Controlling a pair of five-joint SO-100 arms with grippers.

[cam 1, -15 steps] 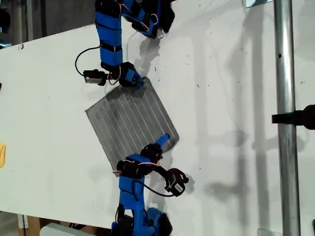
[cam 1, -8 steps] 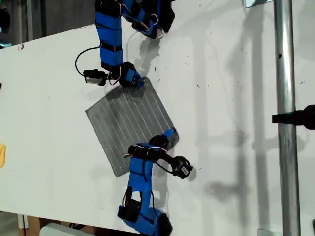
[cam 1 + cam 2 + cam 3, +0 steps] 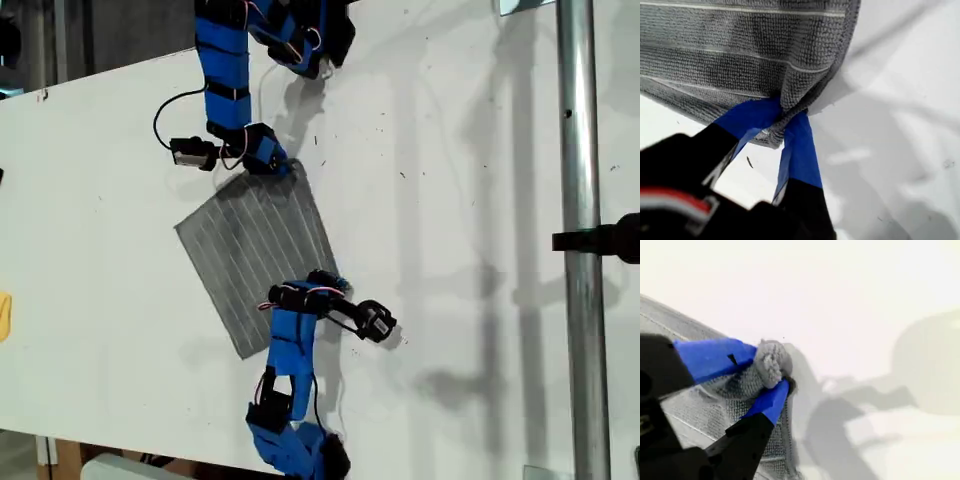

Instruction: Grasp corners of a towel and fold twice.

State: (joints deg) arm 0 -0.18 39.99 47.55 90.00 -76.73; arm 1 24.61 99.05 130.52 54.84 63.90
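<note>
1. On the white table (image 3: 480, 200), the towel (image 3: 255, 250) lies flat, nine o'clock of the exterior view's centre.
2. My first gripper (image 3: 785, 114) pinches its raised five o'clock corner.
3. My second gripper (image 3: 769, 369) clamps its twelve o'clock corner.

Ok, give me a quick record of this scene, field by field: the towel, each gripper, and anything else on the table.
towel: grey with pale stripes, open on the white table, no fold yet
my first gripper: jaws shut on a towel corner, cloth raised there
my second gripper: jaws shut on another towel corner, bunched
other: small yellow object at the exterior view's left edge
</note>
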